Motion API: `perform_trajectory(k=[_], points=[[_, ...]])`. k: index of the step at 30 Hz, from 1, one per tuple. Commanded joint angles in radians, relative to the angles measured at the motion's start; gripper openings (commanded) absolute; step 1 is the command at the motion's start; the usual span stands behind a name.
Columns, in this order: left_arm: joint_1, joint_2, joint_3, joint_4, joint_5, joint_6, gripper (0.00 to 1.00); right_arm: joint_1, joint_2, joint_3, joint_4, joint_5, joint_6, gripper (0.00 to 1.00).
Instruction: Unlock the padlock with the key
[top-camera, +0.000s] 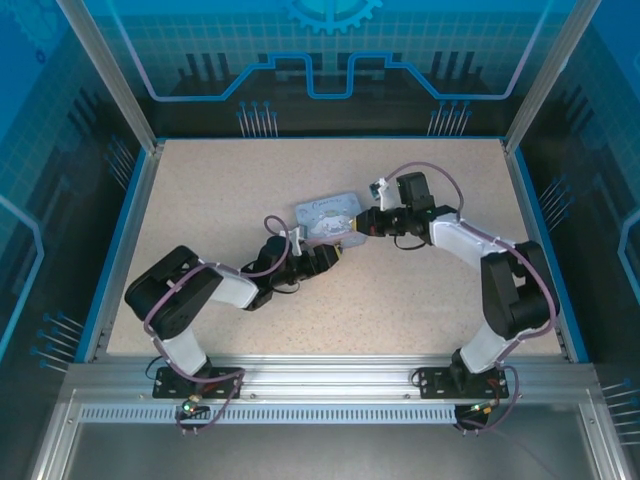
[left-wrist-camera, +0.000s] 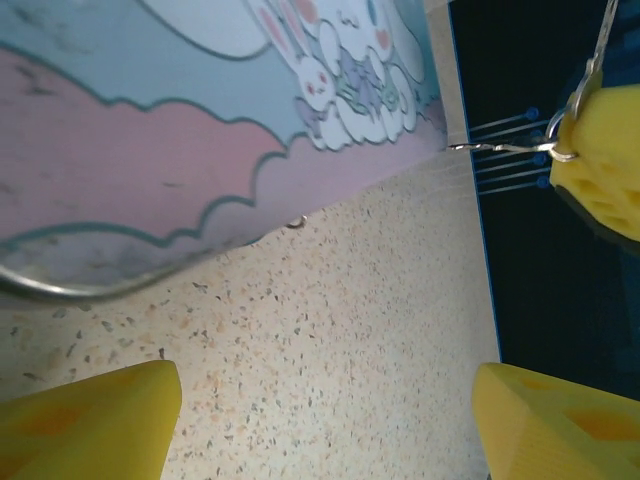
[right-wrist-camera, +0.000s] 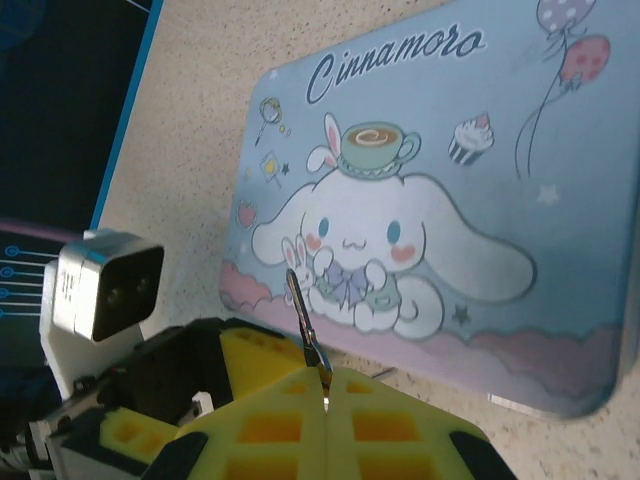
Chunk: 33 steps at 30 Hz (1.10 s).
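**You've got the key (right-wrist-camera: 304, 318) in the right gripper (right-wrist-camera: 327, 378), left gripper (left-wrist-camera: 325, 405) empty**

Nearest you, the left gripper gapes wide on nothing. Just past it, your right gripper is clamped on the key, a thin sliver pointing straight out of the tips toward the tin (right-wrist-camera: 480, 150). Where the padlock sits, I can't tell. Loads of open table (top-camera: 250, 170) beyond the tin.

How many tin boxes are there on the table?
1. The tin lies flat near the middle of the table, picture side up. The arms may hide a little of the table.
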Motion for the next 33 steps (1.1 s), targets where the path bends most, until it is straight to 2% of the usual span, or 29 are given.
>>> perform_trajectory(k=[1, 9, 22, 27, 33], points=[[-0.005, 0.010, 0.014, 0.075, -0.045, -0.050, 0.78, 0.010, 0.071, 0.075, -0.049, 0.010, 0.031, 0.00], [-0.004, 0.025, 0.050, 0.017, -0.083, -0.037, 0.78, 0.005, 0.195, 0.186, -0.097, 0.043, 0.075, 0.00], [-0.018, 0.089, 0.177, -0.150, -0.142, -0.027, 0.80, -0.010, 0.255, 0.272, -0.240, 0.148, 0.029, 0.00], [-0.040, 0.095, 0.220, -0.237, -0.200, 0.024, 0.82, -0.001, 0.256, 0.267, -0.247, 0.164, 0.024, 0.00], [-0.076, 0.141, 0.226, -0.169, -0.285, 0.091, 0.82, 0.004, 0.259, 0.254, -0.220, 0.154, 0.029, 0.00]])
